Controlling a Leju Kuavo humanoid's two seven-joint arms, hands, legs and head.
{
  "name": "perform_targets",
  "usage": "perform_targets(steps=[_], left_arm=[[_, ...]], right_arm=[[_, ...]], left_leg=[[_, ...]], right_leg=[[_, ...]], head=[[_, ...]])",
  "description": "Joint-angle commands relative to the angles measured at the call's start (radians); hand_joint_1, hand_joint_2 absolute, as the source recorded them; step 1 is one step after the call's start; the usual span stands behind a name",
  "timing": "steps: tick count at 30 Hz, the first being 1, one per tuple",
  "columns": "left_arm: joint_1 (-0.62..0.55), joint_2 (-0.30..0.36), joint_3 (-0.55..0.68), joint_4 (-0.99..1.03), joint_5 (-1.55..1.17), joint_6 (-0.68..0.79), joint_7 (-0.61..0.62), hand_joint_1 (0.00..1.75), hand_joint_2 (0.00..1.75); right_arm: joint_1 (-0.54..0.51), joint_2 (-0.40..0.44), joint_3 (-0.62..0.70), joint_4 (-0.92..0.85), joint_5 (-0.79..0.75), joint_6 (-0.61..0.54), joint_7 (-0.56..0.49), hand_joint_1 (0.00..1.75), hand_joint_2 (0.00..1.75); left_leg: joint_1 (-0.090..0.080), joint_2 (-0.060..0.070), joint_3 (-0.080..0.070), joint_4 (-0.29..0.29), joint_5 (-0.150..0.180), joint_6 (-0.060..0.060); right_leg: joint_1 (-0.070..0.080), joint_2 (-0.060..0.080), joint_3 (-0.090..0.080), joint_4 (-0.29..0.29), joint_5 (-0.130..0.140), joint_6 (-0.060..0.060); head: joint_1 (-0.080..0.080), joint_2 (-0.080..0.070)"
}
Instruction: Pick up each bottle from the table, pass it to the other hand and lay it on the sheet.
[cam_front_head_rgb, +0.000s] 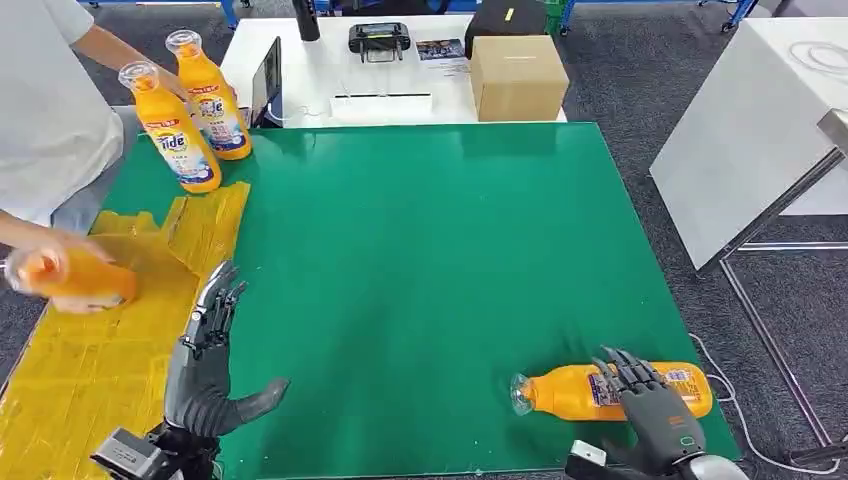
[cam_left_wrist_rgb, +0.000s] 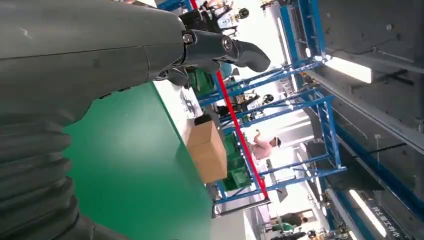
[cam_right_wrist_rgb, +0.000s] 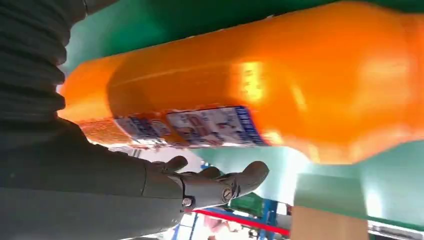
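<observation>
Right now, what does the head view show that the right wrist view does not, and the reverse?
Head view alone: the yellow sheet, two upright Tide bottles, a person's hand on a third bottle, the left hand open. Right wrist view alone: the right hand's thumb apart from the bottle. Both: the lying orange bottle, the green table, the right hand.
</observation>
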Motion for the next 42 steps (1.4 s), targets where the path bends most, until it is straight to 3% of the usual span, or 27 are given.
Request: perform_targets(steps=[1,11,21,22,23,25,29,33,35,40,42], left_arm=[[-0.007,-0.008,0.018,0.005,0.009,-0.002,0.003,0.0,1.75],[-0.015,-0.029,0.033,0.038,-0.01,-0.006,0.003,0.0,1.75],[-0.036,-0.038,0.04,0.065,-0.017,-0.026,0.003,0.0,1.75],[-0.036,-0.038,0.04,0.066,-0.015,-0.027,0.003,0.0,1.75],[-0.038,-0.036,0.039,0.068,-0.012,-0.029,0.003,0.0,1.75],[-0.04,-0.035,0.039,0.071,-0.011,-0.028,0.003,0.0,1.75],[-0.051,-0.024,0.027,0.082,0.002,-0.027,0.003,0.0,1.75],[-0.058,-0.026,0.028,0.105,0.011,-0.037,0.003,0.0,1.75],[-0.064,-0.025,0.027,0.115,0.025,-0.082,0.034,0.0,1.75],[-0.084,-0.015,-0.005,0.155,-0.042,-0.097,0.097,0.0,1.75],[-0.103,-0.006,-0.043,0.178,-0.08,-0.116,0.142,0.0,1.75]], right_arm=[[-0.012,0.056,-0.094,0.098,0.039,0.016,0.016,0.0,1.75],[-0.075,0.095,-0.13,0.209,0.191,0.071,0.074,0.0,1.75],[-0.114,0.096,-0.127,0.289,0.198,0.146,0.07,0.03,1.75],[-0.116,0.092,-0.119,0.298,0.186,0.165,0.064,0.37,1.75],[-0.113,0.086,-0.113,0.299,0.172,0.183,0.064,1.38,1.75],[-0.109,0.078,-0.108,0.302,0.156,0.197,0.06,1.73,1.75],[-0.096,0.026,-0.065,0.299,0.061,0.258,0.015,1.75,1.75],[-0.135,0.041,-0.029,0.306,0.044,0.21,-0.014,1.75,1.75],[-0.166,0.085,-0.022,0.302,0.052,0.096,-0.054,1.75,1.75],[-0.203,0.203,-0.035,0.245,0.029,-0.044,-0.123,1.61,1.75],[-0.22,0.285,-0.063,0.214,-0.002,-0.125,-0.163,1.66,1.75]], left_leg=[[0.001,-0.001,0.003,-0.001,-0.001,0.0],[0.001,-0.001,0.006,-0.002,-0.001,0.0],[0.002,-0.001,0.013,-0.003,-0.003,0.002],[0.002,0.0,0.013,-0.002,-0.003,0.002],[0.001,0.001,0.013,-0.003,-0.003,0.002],[0.001,0.003,0.015,-0.002,-0.004,0.002],[0.001,0.002,0.017,-0.002,-0.004,0.002],[0.001,0.002,0.019,-0.002,-0.004,0.003],[0.001,0.004,0.019,-0.002,-0.004,0.003],[0.002,0.007,0.019,-0.003,-0.005,0.002],[0.001,0.008,0.019,-0.003,-0.004,0.002]], right_leg=[[0.001,-0.001,0.004,-0.002,-0.001,-0.001],[0.002,0.0,0.007,-0.004,0.0,-0.001],[0.002,0.0,0.004,-0.005,0.001,0.0],[0.002,0.001,0.003,-0.005,0.0,0.0],[0.001,0.001,0.003,-0.005,0.0,0.0],[0.002,0.002,0.004,-0.006,0.0,0.0],[0.001,0.001,0.007,-0.005,0.0,0.0],[0.001,0.0,0.009,-0.006,-0.001,0.0],[0.001,0.003,0.01,-0.006,0.0,0.0],[0.002,0.006,0.019,-0.006,0.001,-0.001],[0.002,0.007,0.017,-0.005,0.001,-0.001]], head=[[0.0,0.0],[0.0,0.0],[0.0,0.0],[0.0,0.0],[0.0,0.0],[0.0,0.0],[0.0,0.0],[0.0,0.0],[0.0,0.0],[0.0,0.0],[0.0,0.0]])
